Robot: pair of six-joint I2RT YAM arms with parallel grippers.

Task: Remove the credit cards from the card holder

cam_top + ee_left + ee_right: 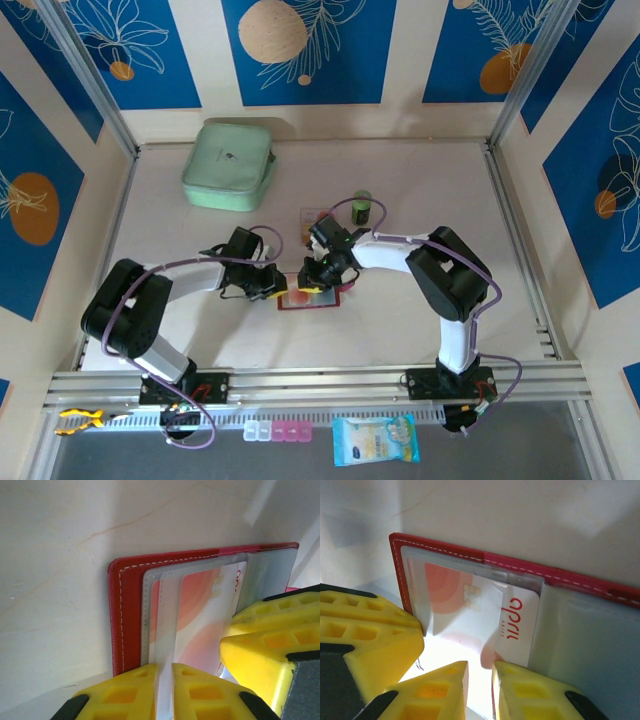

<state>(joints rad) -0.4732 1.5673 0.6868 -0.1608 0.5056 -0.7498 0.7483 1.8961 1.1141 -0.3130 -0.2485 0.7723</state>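
The dark red card holder (312, 301) lies open on the table between both arms. Its stitched edge (127, 610) and its clear sleeves show close up. An orange-and-white credit card (485, 615) with red lettering sticks partway out of a sleeve. My left gripper (164, 690) is part open around a thin clear sleeve flap of the card holder (440, 550). My right gripper (480, 690) is part open at the card's lower edge. In the left wrist view, the same card (200, 615) lies under the sleeve, with the right gripper's fingers (260, 640) beside it. From above, the left gripper (275, 288) and the right gripper (318, 277) almost touch.
A mint-green zip case (228, 165) sits at the back left. A small green object (361, 207) and a flat orange piece (311, 216) lie just behind the grippers. A blue packet (375, 440) and small pink and white boxes (278, 431) rest beyond the near rail.
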